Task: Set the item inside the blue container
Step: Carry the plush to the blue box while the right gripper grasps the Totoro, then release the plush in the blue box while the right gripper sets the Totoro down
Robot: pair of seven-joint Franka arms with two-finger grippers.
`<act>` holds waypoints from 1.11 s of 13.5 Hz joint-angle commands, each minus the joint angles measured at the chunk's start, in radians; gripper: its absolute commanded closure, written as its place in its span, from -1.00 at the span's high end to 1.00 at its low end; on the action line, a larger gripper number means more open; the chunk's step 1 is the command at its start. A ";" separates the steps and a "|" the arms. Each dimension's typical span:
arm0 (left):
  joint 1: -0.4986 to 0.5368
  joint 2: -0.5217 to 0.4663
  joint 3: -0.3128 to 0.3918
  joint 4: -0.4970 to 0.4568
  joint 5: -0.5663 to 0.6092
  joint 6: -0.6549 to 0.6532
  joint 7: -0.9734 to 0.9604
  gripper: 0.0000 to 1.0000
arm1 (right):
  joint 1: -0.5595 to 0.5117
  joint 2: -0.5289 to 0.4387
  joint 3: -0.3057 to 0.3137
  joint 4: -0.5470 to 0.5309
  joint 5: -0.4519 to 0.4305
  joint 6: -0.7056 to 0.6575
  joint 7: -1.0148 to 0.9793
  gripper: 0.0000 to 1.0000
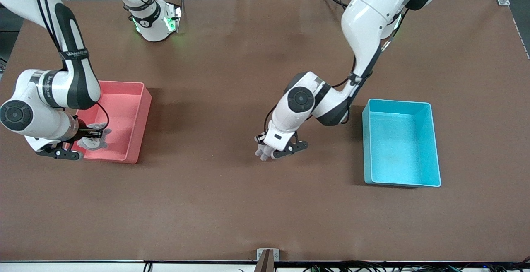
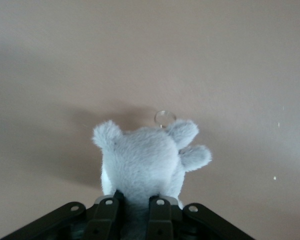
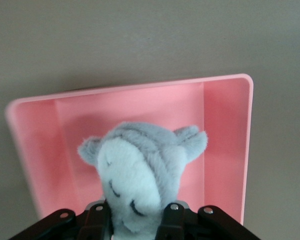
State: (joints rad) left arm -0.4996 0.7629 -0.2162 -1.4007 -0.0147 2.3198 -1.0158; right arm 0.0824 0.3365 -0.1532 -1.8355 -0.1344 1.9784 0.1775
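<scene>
**Plush gripped over mid-table, blue container not yet reached**

At the right arm's end of the table, the right gripper is held over the pink bin, near the bin's corner closest to the front camera. Its fingers are closed on a grey plush toy with a pale face; the toy is seen hanging above the bin's floor in the right wrist view. This bin is not the task's target.

Over the bare middle of the table, the left gripper is closed on a second grey plush toy. A small clear ring is seen at the toy's head, probably a keychain loop, though this is hard to confirm. The toy is lifted off the table.

Toward the left arm's end, the blue container stands well apart from the left gripper and appears empty. It is a light cyan rectangular bin with upright walls and rounded corners, its floor faintly scuffed.

The grasp is judged done; the carry across and the release over the blue container remain.
</scene>
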 commanded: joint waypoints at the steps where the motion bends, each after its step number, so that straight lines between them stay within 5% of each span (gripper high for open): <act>1: 0.042 -0.115 -0.003 -0.044 0.022 -0.133 0.015 -0.66 | 0.072 -0.010 0.001 0.067 0.069 -0.111 0.132 -0.99; 6: 0.174 -0.361 -0.003 -0.196 0.024 -0.404 0.236 -0.66 | 0.336 0.004 0.001 0.130 0.232 -0.052 0.609 -0.99; 11: 0.353 -0.537 -0.006 -0.443 0.142 -0.402 0.529 -0.66 | 0.598 0.168 0.001 0.172 0.283 0.236 1.060 -0.99; 15: 0.531 -0.518 -0.008 -0.466 0.171 -0.353 0.793 -0.65 | 0.718 0.386 0.000 0.381 0.279 0.279 1.367 -0.97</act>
State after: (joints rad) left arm -0.0342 0.2543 -0.2129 -1.8326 0.1339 1.9243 -0.3168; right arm 0.7728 0.6135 -0.1372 -1.5908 0.1332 2.2615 1.4491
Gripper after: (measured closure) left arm 0.824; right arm 0.749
